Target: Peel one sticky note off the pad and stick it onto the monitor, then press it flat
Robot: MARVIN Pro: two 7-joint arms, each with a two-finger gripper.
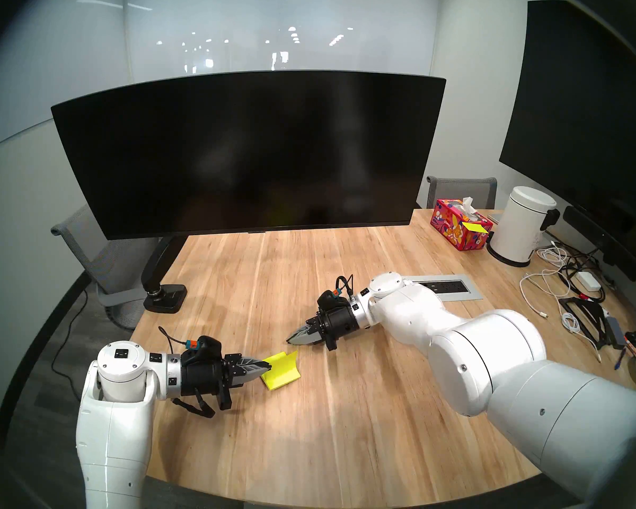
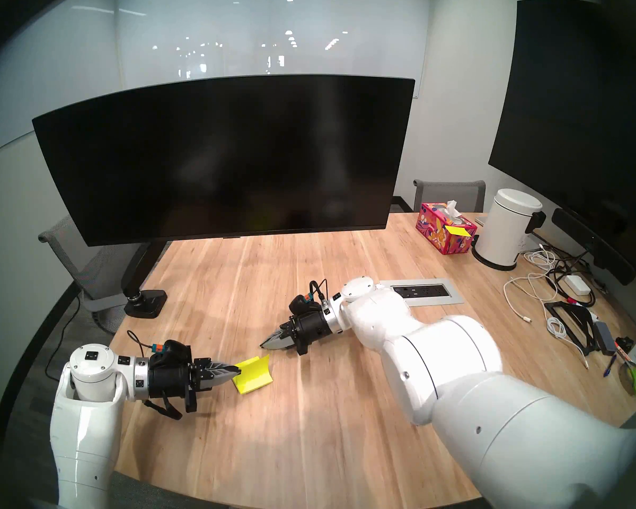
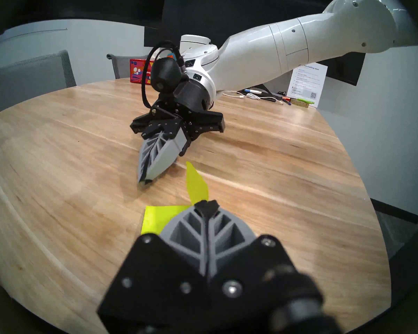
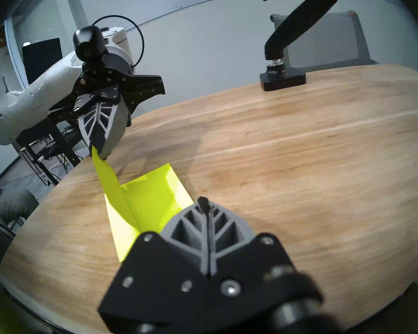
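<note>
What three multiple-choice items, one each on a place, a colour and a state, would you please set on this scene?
1. Where does the pad lie? A on the table; B on a chair; C on the floor.
2. What colour is the lidded bin? A blue; B white; C red.
3. What is the left gripper doing? A standing open; B shut on nothing; C shut on the sticky note.

Key: 1 A, it lies flat on the wood. 2 B, its body and lid are white. 3 C, its fingers pinch a sheet that curves up from the pad.
</note>
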